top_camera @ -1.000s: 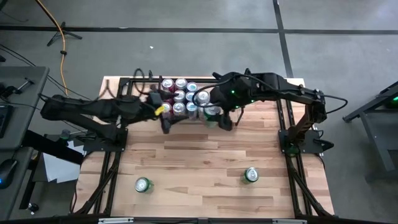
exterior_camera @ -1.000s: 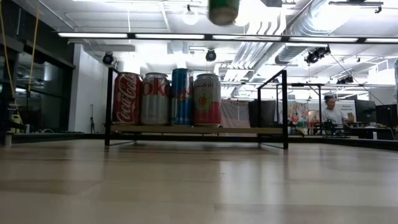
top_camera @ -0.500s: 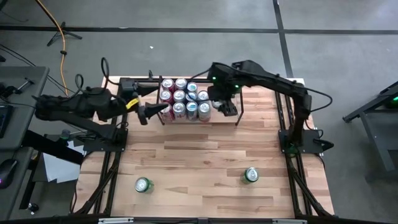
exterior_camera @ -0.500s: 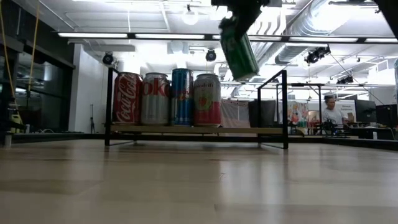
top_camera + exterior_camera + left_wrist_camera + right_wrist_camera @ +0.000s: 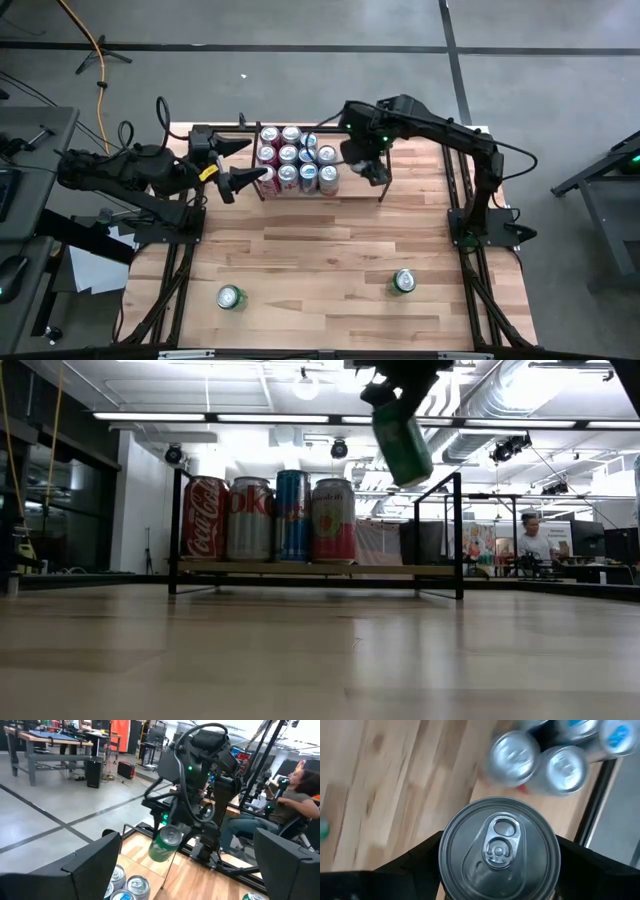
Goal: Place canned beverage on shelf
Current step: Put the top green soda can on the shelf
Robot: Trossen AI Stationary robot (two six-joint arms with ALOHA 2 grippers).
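Two loose cans, one (image 5: 230,296) and another (image 5: 403,281), are sitting on the open front surface (image 5: 320,260). Farther back, the left gripper (image 5: 246,178) is hovering with jaws wide and empty beside the shelf (image 5: 383,176), while the right gripper (image 5: 362,160) is gripping a tilted green can (image 5: 402,446) above the shelf's bare right end.

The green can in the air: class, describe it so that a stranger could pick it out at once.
Find the shelf, the black-rod rack at the table's far edge. Above its bare right end hangs the right gripper, shut on the green can. Unlike the cans standing upright in rows on the shelf and the two green ones on the table, this can is tilted and touches no surface.
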